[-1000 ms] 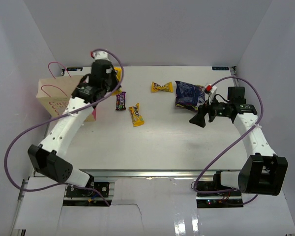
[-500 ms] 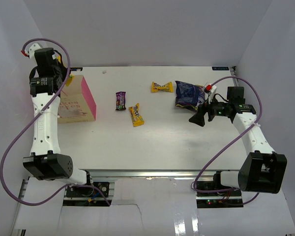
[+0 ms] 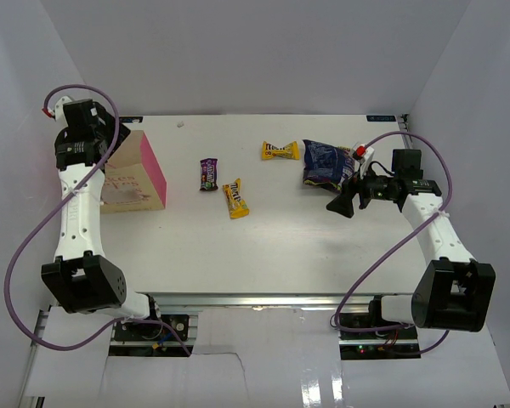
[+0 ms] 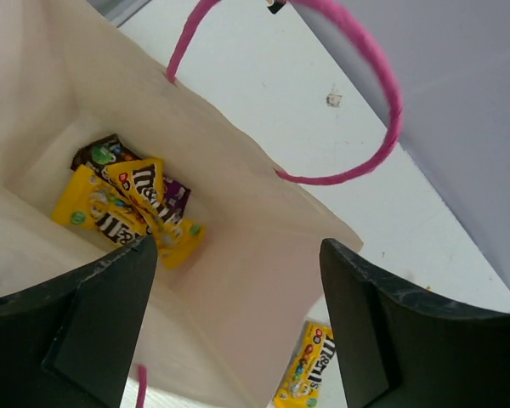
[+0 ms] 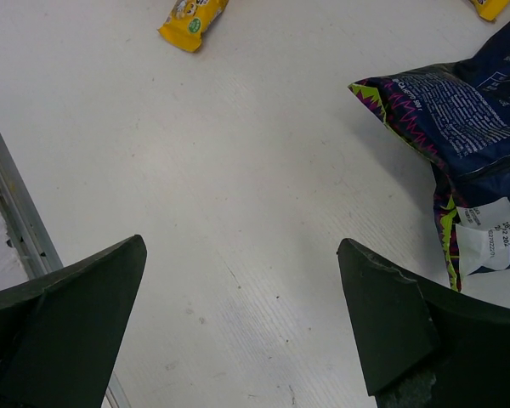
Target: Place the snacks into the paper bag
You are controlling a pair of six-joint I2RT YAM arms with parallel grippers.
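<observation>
The paper bag (image 3: 134,177) stands at the table's left with its pink side panel facing the middle. My left gripper (image 3: 92,143) hangs over its mouth, open and empty. In the left wrist view my left gripper (image 4: 238,246) looks down into the bag (image 4: 238,221), where yellow packets (image 4: 123,212) and dark packets (image 4: 98,155) lie on the bottom. Another yellow packet (image 4: 310,367) shows outside the bag's wall. On the table lie a dark purple packet (image 3: 208,173), two yellow packets (image 3: 235,197) (image 3: 279,150) and the dark blue snack bag (image 3: 327,164). My right gripper (image 3: 344,202) is open beside that bag (image 5: 467,127).
White walls close in the table on the left, back and right. A pink cord handle (image 4: 357,102) arches over the bag's mouth. In the right wrist view, my right gripper (image 5: 242,246) stands over bare table, with a yellow packet (image 5: 193,17) far ahead and a metal rail (image 5: 17,212) at the left.
My left arm swung from the table's middle to above the paper bag with a yellow packet, then opened; nothing is between its jaws now. The right arm stayed put.
</observation>
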